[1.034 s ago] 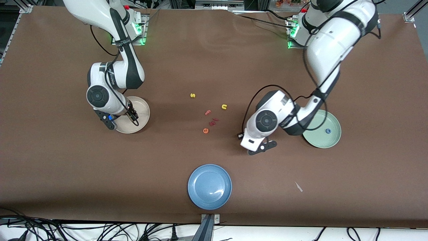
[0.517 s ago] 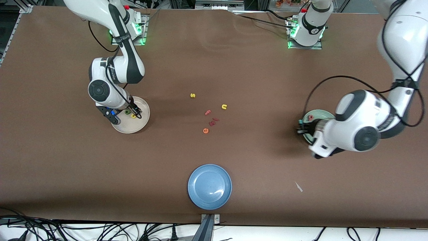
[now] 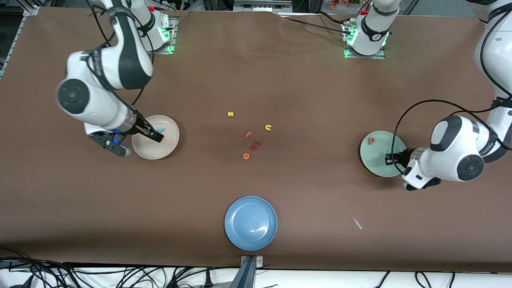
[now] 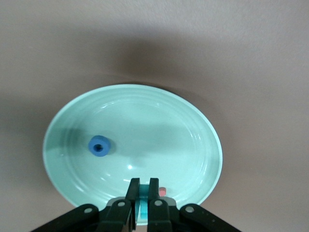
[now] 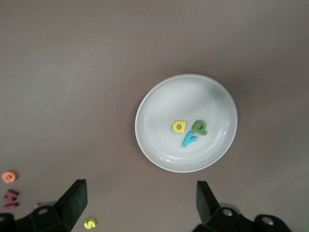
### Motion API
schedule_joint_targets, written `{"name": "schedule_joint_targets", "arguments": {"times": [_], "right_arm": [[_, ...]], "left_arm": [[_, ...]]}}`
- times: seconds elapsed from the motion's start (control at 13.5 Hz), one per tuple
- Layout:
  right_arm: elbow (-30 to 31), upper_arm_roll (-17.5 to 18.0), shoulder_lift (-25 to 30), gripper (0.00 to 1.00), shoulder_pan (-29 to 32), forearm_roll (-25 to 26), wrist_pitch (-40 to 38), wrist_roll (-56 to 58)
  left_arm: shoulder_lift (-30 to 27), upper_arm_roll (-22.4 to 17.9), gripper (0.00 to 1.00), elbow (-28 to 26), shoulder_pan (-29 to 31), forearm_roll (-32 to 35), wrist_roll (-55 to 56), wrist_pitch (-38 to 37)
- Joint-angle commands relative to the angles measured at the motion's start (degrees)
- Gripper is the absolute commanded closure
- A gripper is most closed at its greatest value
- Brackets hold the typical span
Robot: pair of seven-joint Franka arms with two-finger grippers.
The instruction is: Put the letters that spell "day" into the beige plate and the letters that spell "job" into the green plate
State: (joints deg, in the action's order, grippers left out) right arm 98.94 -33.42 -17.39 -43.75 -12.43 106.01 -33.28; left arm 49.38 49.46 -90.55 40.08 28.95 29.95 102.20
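Note:
The green plate point(image 3: 373, 161) point(image 4: 145, 121) holds the blue "o" point(image 4: 99, 146) and the salmon-pink "b" point(image 3: 372, 140) point(image 4: 162, 190). My left gripper point(image 3: 389, 157) point(image 4: 144, 183) hangs low over that plate, shut on the thin teal "j" point(image 4: 143, 197). In the beige plate point(image 3: 154, 150) point(image 5: 159, 108) lie the yellow "a" point(image 5: 179, 126), the dark green "d" point(image 5: 199, 127) and the teal "y" point(image 3: 161, 130) point(image 5: 189, 139). My right gripper point(image 3: 155, 137) point(image 5: 141, 199) is raised above the beige plate, open and empty.
Loose letters lie mid-table: a yellow "s" point(image 3: 230, 114), a yellow "u" point(image 3: 268, 127), a pink "f" point(image 3: 249, 134), dark red pieces point(image 3: 256, 145) and an orange "e" point(image 3: 246, 156). A blue plate point(image 3: 251, 223) sits nearest the front camera. A white scrap point(image 3: 357, 223) lies toward the left arm's end.
The left arm swung from mid-table to over the green plate, carrying the teal "j". The right gripper opened, left the teal "y" in the beige plate and rose.

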Motion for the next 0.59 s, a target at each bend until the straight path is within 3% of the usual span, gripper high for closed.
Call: {"name": "schedule_joint_targets", "arguments": {"times": [0.0,0.07,0.3,0.52], "right_arm": [[-5.0,-3.0,-0.6,0.00,0.6,0.3,-3.8,11.9],[-6.6,-2.9,-0.6,0.00,2.1,0.1,-4.5,16.9],[-9.0,-4.5,0.4,0.00,2.8,0.5,-7.3,30.9],[-15.4,-4.2,0.5,0.00,3.0,4.0,-14.9,33.4]], "left_arm": [[-0.7,-0.2,0.20,-1.4,-0.1,1.5,-1.1,0.9],[-0.9,-0.2,0.00,-1.3,0.0,1.5,-1.6,0.8],[-3.1,0.9,0.00,0.9,0.1,1.3,-1.1,0.2],[-11.5,2.5,0.00,2.4,-0.8,1.2,-1.2,-1.7]]}}
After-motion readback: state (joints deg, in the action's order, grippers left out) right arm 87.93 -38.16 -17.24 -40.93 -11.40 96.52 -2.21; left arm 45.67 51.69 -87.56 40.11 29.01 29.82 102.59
